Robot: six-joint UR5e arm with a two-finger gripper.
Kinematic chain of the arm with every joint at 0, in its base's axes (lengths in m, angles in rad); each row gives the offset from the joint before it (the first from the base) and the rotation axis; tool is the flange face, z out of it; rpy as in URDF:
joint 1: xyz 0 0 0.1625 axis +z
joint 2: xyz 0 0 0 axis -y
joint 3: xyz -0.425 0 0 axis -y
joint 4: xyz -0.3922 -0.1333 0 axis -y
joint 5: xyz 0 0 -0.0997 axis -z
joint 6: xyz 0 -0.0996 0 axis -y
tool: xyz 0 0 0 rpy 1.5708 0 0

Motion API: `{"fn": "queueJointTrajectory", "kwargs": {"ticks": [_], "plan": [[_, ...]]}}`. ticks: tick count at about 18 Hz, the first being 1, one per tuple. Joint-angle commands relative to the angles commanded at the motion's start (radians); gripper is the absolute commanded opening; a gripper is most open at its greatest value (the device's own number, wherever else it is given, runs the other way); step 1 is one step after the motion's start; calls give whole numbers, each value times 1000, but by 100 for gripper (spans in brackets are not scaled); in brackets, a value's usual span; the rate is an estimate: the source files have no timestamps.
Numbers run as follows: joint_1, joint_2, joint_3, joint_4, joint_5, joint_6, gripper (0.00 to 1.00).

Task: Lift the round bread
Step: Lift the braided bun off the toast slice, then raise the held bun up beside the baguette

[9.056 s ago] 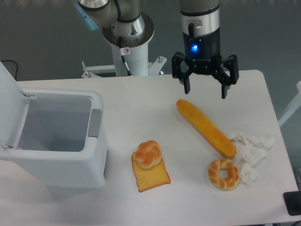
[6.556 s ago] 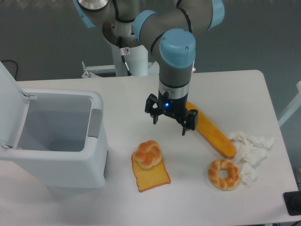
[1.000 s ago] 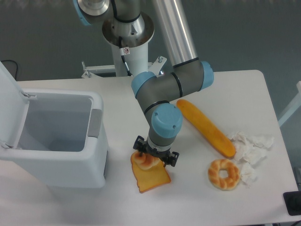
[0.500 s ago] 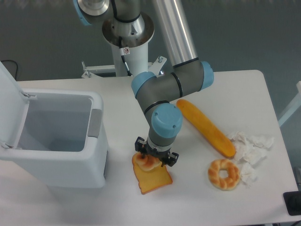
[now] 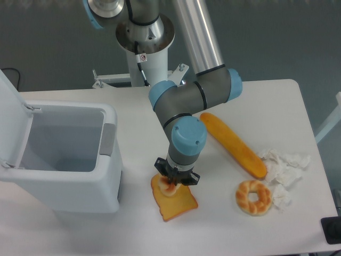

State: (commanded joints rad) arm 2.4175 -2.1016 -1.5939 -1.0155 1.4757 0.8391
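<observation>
The round bread is a small golden-brown bun lying on the flat orange toast slice near the table's front middle. My gripper points straight down onto it, its black fingers closed against the bun's two sides. The wrist and fingers hide most of the bun; only a squeezed pale and brown part shows between the fingers. The bun still rests on the toast.
A white open bin stands at the left. A long baguette lies diagonally to the right. A ring-shaped braided bread sits at the front right beside crumpled white paper. The robot base stands at the back.
The gripper fingers have drawn together on the round bread over the last second. The toast slice has shifted slightly to the right under it.
</observation>
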Motion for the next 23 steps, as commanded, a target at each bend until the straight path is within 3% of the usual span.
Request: {"fn": "queueJointTrajectory", "kwargs": {"ticks": [4, 10, 15, 20, 23], "plan": [[6, 9, 29, -3, 0, 50, 3], [37, 109, 38, -15, -2, 253, 3], [51, 136, 65, -15, 0, 348, 2], [48, 222, 58, -18, 0, 402, 2], [76, 283, 54, -87, 3, 432, 3]]}}
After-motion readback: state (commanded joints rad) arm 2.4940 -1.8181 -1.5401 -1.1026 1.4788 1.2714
